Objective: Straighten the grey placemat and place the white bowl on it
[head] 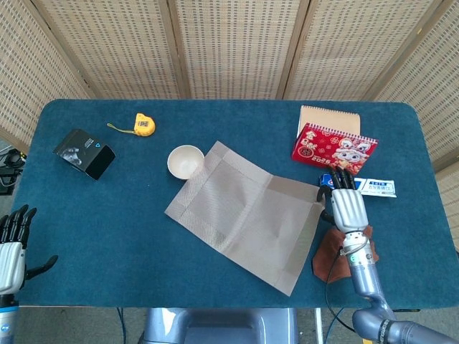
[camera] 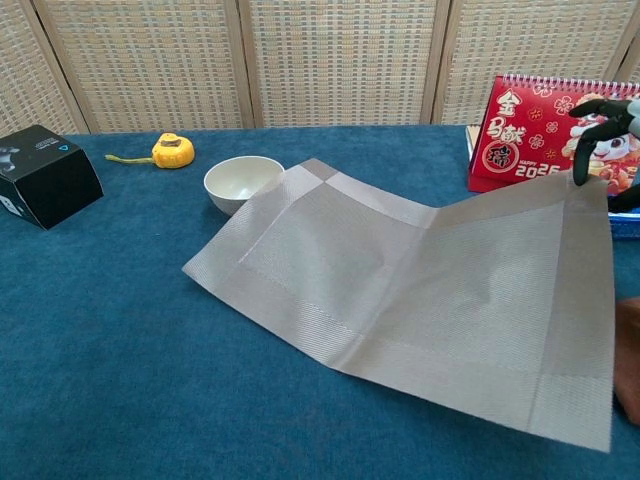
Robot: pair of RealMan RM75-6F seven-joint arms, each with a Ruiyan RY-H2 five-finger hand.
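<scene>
The straightening step is in hand: the right hand [head: 347,208] pinches the grey placemat [head: 247,213] by its lifted corner, the white bowl [head: 185,161] right up against the mat's far left corner, so next the corner wants lowering flat.

Silver robot hand [head: 347,209], black fingers [head: 341,178]

One placemat [head: 247,215], one bowl [head: 185,160]

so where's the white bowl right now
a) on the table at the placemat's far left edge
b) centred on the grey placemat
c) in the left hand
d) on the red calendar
a: the white bowl sits on the table against the far left edge of the grey placemat, which the right hand grips at its right corner.
</scene>
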